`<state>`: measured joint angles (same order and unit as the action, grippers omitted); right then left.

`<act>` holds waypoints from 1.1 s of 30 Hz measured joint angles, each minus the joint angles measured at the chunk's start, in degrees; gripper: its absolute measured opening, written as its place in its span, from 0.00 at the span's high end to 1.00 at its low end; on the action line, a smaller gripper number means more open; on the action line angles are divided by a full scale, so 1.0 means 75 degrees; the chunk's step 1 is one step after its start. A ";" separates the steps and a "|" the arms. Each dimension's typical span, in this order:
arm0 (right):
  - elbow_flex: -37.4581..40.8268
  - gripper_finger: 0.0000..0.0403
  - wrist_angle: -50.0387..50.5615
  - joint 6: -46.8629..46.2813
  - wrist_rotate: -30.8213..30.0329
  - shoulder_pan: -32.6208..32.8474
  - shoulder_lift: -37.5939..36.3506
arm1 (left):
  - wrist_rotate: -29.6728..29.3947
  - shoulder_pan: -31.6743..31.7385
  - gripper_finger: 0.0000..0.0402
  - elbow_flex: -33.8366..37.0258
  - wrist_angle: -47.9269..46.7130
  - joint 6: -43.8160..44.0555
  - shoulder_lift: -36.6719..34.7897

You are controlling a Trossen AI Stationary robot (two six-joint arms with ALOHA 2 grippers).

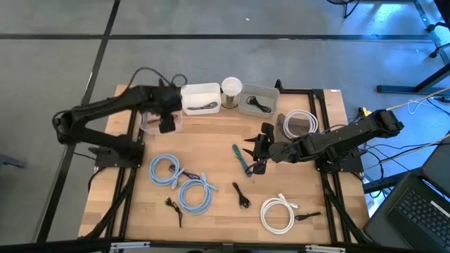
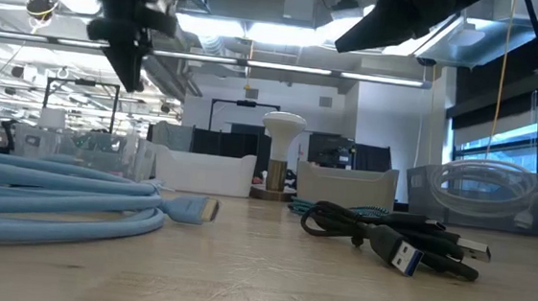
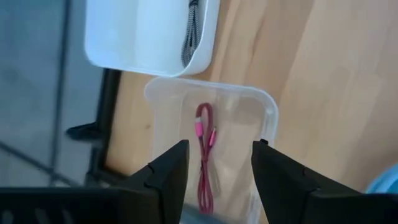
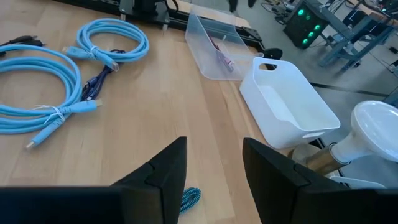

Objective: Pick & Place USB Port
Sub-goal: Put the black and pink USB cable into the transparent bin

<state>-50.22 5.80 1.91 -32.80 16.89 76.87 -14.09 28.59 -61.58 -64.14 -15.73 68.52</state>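
Left gripper (image 1: 166,124) hangs over the clear plastic bin (image 1: 150,125) at the table's back left, fingers (image 3: 168,171) parted and nothing held. The pink USB cable (image 3: 204,158) lies folded on the bin's floor, directly below the gap between those fingers, not touching them. Just beside the bin sits a white bin (image 1: 200,98) with a dark cable (image 1: 204,106) in it. Front left on the wooden table (image 1: 218,147) lie two coiled light-blue cables (image 1: 181,183). Back centre stands a white mushroom-shaped lamp (image 1: 231,90), then a grey bin (image 1: 259,100). A teal cable (image 1: 240,159) lies mid-table with the right gripper (image 1: 257,156) well above the table, fingers (image 4: 161,168) apart, empty. A black USB cable (image 2: 392,239) lies near front centre, a coiled white cable (image 1: 278,213) at front right.
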 joint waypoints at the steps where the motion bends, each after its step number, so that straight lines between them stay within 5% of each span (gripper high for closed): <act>1: 0.0000 0.61 -0.0002 0.0004 0.0000 -0.0001 0.0000 | 0.0416 0.0359 0.59 0.0000 0.0129 -0.0270 0.0072; 4: 0.0000 0.61 -0.0002 0.0000 0.0000 0.0000 0.0001 | 0.1325 0.1291 0.60 -0.0006 0.0279 -0.0909 0.0336; 11: 0.0000 0.61 -0.0002 0.0006 0.0000 0.0001 0.0001 | 0.1571 0.2625 0.61 -0.0006 0.0035 -0.1712 0.1265; 33: 0.0000 0.61 -0.0003 0.0002 -0.0004 -0.0001 0.0001 | 0.1097 0.2755 0.64 -0.0006 0.0016 -0.1810 0.3438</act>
<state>-50.22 5.77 1.93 -32.83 16.88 76.88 -5.86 49.25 -61.63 -64.02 -29.30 94.31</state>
